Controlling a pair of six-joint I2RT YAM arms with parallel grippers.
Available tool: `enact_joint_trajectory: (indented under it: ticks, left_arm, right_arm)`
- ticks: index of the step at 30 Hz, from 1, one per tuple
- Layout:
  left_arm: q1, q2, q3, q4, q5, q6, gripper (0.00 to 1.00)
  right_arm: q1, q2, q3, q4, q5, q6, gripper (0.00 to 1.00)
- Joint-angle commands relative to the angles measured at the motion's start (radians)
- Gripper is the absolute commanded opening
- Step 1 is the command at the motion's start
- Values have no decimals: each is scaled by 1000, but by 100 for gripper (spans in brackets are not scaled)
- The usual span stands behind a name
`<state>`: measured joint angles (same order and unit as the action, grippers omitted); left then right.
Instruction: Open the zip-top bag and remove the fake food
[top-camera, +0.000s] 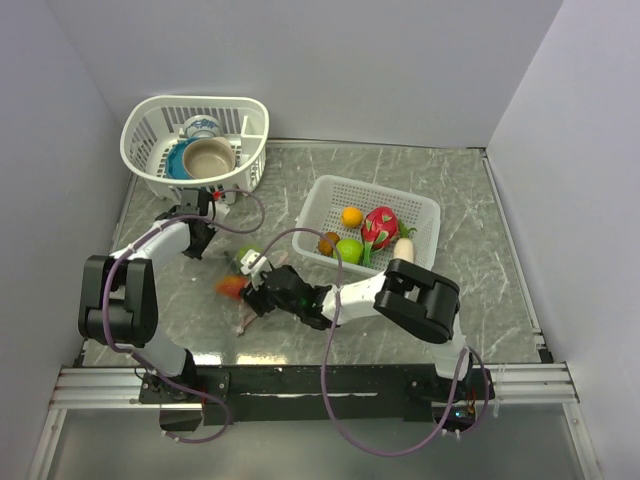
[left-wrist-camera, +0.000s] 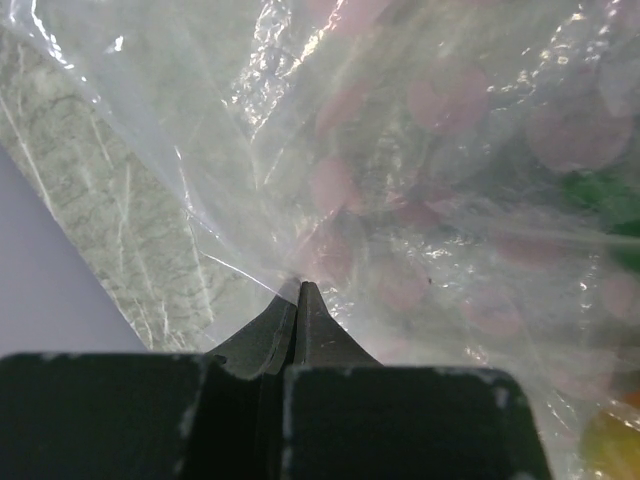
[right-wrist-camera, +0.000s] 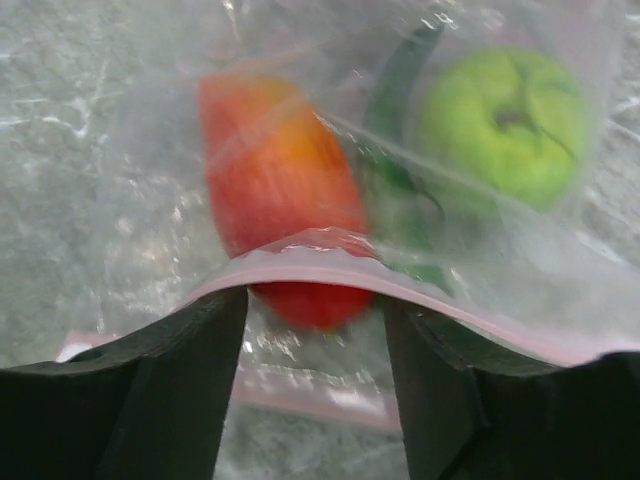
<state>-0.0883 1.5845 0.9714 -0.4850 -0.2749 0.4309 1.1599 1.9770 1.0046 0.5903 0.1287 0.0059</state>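
Left jaws pinch the zip-top bag (left-wrist-camera: 420, 190); right jaws straddle its zipper strip (right-wrist-camera: 318, 250).

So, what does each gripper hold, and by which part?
The left gripper is shut on the zip-top bag, pinching its clear film. The right gripper stands open at the pink zipper strip, clamping nothing.

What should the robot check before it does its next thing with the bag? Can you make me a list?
1. Left tool pinches the zip-top bag: ok, it is shut on the plastic.
2. Right tool grips the pink zipper strip: not ok, it is open, and the strip arches across the gap.
3. Bag mouth open: cannot tell.
4. Food in sight inside the bag: ok, a red-orange piece and a green round fruit show through the plastic.
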Motion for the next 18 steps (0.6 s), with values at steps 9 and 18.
enact_joint_trajectory:
  ticks: [9,18]
  left_arm:
    - [-42,-26,27,-35,20,-44,1]
    - [-44,-49,21,-41,29,-46,1]
  right_arm:
    - [-2,78,173,-53,-126,-32,95]
    - [-3,117,164,-76,-109,-11,85]
